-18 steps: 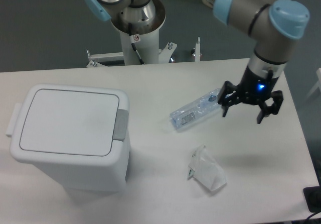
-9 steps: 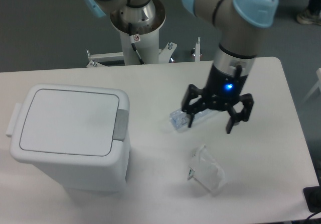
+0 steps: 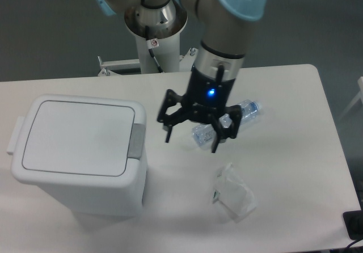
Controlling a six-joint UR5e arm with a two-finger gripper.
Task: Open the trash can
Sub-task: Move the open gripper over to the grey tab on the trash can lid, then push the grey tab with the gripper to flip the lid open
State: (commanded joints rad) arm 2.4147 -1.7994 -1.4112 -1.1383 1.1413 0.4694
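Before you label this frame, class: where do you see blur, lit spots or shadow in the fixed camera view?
In the fixed camera view the gripper fingers look slightly soft, probably from motion; a blue light glows on its body; the trash can is sharp and evenly lit, with a soft shadow on the table along its right side; the clear plastic bottle and crumpled wrapper show faint highlights, no harsh glare.

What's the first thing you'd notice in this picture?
Probably the big white trash can at the table's left, lid shut. Next, the robot's black gripper with a blue light, fingers spread open, hanging mid-table over a clear plastic bottle. A crumpled clear wrapper lies nearer the front.
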